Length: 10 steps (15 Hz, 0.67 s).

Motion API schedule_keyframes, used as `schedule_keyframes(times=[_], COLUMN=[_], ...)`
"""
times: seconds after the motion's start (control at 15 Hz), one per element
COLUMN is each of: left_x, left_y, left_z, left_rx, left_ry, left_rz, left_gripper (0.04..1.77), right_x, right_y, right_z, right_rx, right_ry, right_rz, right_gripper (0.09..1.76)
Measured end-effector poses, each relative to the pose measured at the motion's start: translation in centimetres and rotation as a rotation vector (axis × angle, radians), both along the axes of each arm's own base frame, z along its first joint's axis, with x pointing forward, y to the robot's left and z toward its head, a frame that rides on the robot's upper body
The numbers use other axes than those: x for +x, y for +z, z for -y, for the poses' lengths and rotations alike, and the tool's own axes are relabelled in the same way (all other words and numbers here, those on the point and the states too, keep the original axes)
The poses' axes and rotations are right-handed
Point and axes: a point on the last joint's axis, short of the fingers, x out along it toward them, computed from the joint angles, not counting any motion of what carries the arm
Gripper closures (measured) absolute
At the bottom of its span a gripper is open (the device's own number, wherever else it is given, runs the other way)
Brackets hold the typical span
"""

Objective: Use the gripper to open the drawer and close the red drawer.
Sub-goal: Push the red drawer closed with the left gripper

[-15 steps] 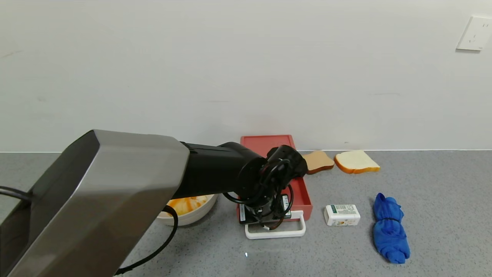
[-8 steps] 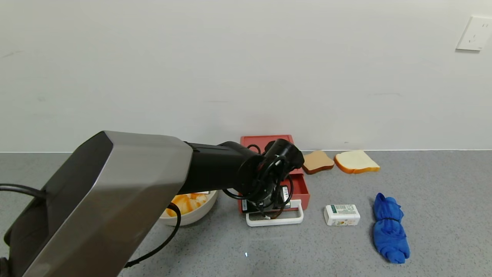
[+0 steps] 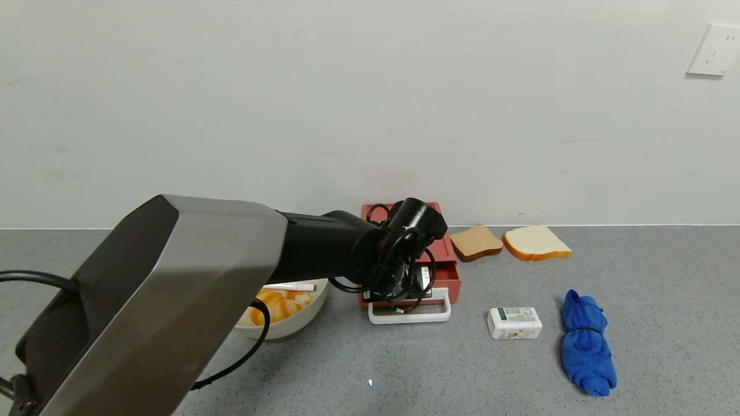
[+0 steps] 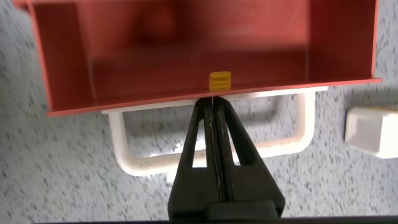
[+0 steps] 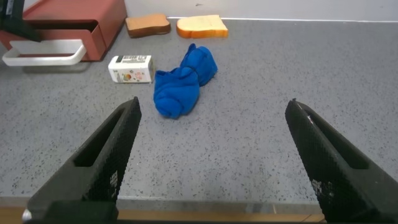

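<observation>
The salmon-red drawer (image 3: 446,270) stands by the wall with its white loop handle (image 3: 409,315) facing me. In the left wrist view the tray (image 4: 186,56) still shows its open inside, with the handle (image 4: 149,163) below it. My left gripper (image 4: 212,102) is shut and empty. It reaches through the handle loop with its tips against the tray's front edge, below a small yellow tab (image 4: 219,80). In the head view its black wrist and cables (image 3: 402,271) cover the drawer's left part. My right gripper (image 5: 213,104) is open and empty, low over the counter's near edge, far from the drawer.
A white bowl (image 3: 289,323) with orange food sits left of the drawer, partly behind my left arm. A small white box (image 3: 514,322) and a rolled blue cloth (image 3: 587,344) lie to the right. Two bread slices (image 3: 477,242) (image 3: 536,242) lie by the wall.
The tray and its white handle have slid back toward the wall into the red box. My left gripper moved with them, tips on the tray's front.
</observation>
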Motion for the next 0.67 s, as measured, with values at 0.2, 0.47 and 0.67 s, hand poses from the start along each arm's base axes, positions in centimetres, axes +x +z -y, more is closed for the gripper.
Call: schedule_keyframes(times=[0.2, 0.47, 0.67], left_x=[0.5, 1.2, 1.9], left_y=[0.0, 0.1, 0.1], left_z=[-0.1, -0.3, -0.5], left_rx=[0.004, 0.011, 0.013], left_ry=[-0.002, -0.011, -0.012], left_rz=[0.013, 0.028, 0.044], left_gripper=[1.70, 1.70, 1.70], right_x=[0.0, 0.0, 0.0], right_y=[0.0, 0.0, 0.0], right_z=[0.0, 0.0, 0.0], right_rx=[0.000, 0.000, 0.000], right_ry=[0.000, 0.000, 0.000], right_rz=[0.000, 0.000, 0.000], right_gripper=[0.14, 0.14, 0.14])
